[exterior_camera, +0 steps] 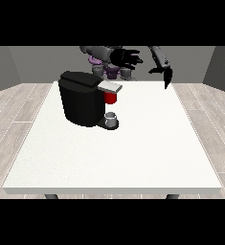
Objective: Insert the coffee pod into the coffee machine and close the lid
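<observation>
A black coffee machine (81, 101) stands on the white table (114, 158) at the back left. Its silver lid (110, 86) lies flat over a red part (111, 98) at the brew head. A small grey cup (112, 117) sits on the machine's drip base. No loose coffee pod shows. The hand at the view's left (127, 57) floats above and behind the machine with its fingers spread straight. The hand at the view's right (166, 75) hangs over the table's far right edge, fingers pointing down, holding nothing.
Grey wood-look floor surrounds the table. The table's front edge (114, 190) runs across the lower part of the view. The robot's torso (109, 67) is behind the table's far edge.
</observation>
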Controlling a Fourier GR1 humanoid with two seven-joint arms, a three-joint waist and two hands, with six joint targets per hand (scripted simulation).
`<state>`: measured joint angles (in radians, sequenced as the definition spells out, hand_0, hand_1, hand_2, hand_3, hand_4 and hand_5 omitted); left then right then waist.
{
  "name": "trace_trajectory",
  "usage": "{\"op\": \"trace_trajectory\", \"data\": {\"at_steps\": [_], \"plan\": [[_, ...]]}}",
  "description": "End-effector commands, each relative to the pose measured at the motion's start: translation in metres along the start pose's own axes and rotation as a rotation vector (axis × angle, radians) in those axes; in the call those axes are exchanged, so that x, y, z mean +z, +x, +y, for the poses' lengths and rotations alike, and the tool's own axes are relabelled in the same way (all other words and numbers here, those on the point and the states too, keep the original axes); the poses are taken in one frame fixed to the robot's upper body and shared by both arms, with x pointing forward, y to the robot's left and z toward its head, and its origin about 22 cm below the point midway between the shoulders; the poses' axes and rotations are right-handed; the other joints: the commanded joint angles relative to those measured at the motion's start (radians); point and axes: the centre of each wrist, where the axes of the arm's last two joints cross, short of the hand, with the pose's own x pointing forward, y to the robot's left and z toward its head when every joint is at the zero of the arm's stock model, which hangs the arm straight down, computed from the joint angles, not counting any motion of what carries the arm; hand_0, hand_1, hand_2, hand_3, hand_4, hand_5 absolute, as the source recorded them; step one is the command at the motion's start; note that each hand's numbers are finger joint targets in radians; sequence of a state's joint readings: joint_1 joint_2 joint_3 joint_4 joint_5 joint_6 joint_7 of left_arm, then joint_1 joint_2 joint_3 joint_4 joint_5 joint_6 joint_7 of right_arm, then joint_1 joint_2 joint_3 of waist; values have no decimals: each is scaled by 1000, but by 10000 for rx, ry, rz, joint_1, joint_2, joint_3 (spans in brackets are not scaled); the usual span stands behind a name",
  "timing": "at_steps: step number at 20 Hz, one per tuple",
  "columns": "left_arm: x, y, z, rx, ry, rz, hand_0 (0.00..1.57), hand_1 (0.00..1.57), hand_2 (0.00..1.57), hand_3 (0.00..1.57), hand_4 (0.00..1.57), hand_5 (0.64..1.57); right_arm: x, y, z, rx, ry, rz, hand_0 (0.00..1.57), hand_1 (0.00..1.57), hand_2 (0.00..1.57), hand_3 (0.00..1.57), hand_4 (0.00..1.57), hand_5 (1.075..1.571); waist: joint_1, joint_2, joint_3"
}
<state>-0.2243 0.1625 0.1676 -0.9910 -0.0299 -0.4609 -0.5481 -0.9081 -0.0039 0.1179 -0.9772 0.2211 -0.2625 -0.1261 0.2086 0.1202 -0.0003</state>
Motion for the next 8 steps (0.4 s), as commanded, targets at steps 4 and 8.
{"op": "trace_trajectory", "data": {"at_steps": [4,8], "plan": [[9,-18,-14,-66,138,-46,0,0,0,0,168,1571,53,-28,39,-50,1754,-393,0,0,0,0,527,1571,-65,-44,1],[-5,-10,-12,160,-58,198,0,0,0,0,168,1571,82,-32,51,-1796,2628,-675,0,0,0,0,461,1571,-101,-320,9]]}}
